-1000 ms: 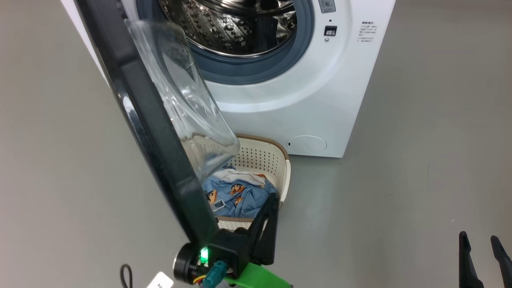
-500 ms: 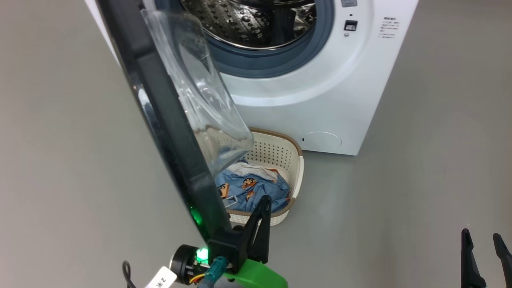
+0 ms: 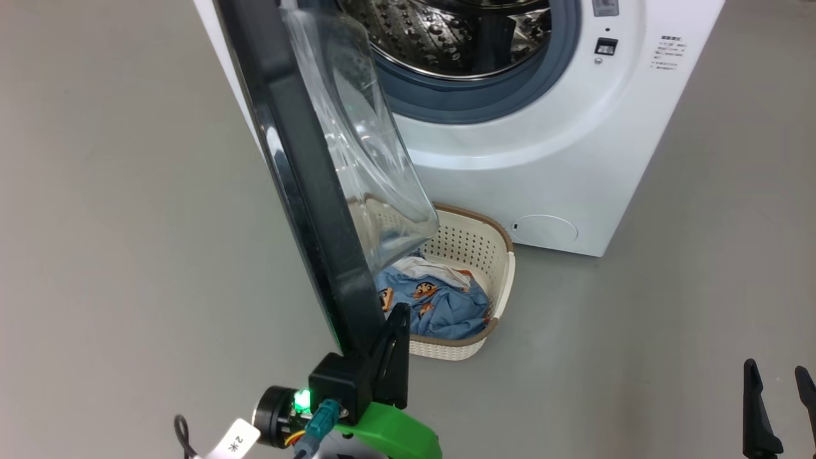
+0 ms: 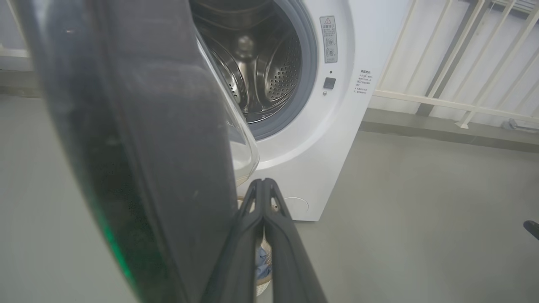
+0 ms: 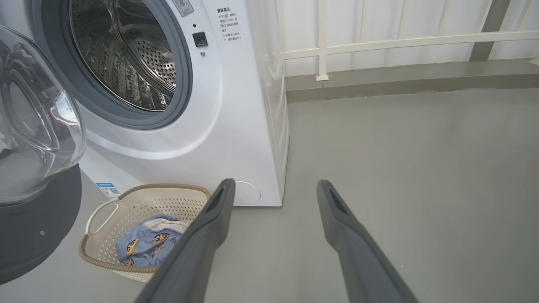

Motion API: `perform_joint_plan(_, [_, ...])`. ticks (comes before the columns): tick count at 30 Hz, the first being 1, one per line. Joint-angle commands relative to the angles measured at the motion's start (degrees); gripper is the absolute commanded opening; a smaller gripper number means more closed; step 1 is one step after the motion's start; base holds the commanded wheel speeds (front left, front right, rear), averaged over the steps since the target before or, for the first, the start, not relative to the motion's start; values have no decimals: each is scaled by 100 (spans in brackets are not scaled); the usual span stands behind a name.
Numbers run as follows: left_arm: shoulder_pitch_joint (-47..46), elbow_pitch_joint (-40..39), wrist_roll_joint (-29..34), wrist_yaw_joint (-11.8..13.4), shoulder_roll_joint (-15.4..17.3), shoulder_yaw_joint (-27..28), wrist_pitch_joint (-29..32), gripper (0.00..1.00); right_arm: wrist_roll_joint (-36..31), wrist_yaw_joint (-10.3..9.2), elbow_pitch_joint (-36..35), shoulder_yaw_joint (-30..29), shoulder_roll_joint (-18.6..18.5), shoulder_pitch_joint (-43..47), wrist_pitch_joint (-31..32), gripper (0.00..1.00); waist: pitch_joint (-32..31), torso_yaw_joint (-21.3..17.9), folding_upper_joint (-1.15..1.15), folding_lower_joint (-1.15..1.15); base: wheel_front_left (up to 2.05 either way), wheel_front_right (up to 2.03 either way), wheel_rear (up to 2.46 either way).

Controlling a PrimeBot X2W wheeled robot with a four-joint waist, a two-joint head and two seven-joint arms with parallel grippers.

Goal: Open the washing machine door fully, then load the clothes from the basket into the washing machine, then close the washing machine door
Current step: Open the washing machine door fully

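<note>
The white washing machine (image 3: 542,172) stands with its steel drum (image 3: 459,32) exposed. Its door (image 3: 306,191) hangs open, seen edge-on, with the glass bowl (image 3: 370,146) bulging towards the machine. My left gripper (image 3: 400,312) is shut and empty, its fingers (image 4: 264,198) lying right beside the lower inner side of the door's black rim (image 4: 139,147). Below the door, the cream basket (image 3: 500,280) sits on the floor with the light blue clothes (image 3: 440,306) inside. My right gripper (image 3: 776,368) is open at the lower right, well clear of the basket (image 5: 126,202) and clothes (image 5: 147,244).
Grey floor (image 3: 669,319) spreads to the right of the machine and basket. A white railing (image 5: 379,42) and a low kerb run along the wall behind the machine. The open door overhangs the basket's left part.
The head camera has turned, sliding the whole scene rightward. My left gripper has stayed against the door's lower edge, and the door stands slightly wider from the machine.
</note>
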Motion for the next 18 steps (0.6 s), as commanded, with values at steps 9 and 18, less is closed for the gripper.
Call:
perform_joint_plan(9, [-196,-50,-76,86,43,319,-196,0,-4,10,-182,74,-192,-80,-69,100,80,252,0,0,0,0,0])
perform_joint_plan(18, [-189,-88,-93,153,40,348,-272,0,22,10,-188,98,-270,-97,-69,100,201,635,0,0,0,0,0])
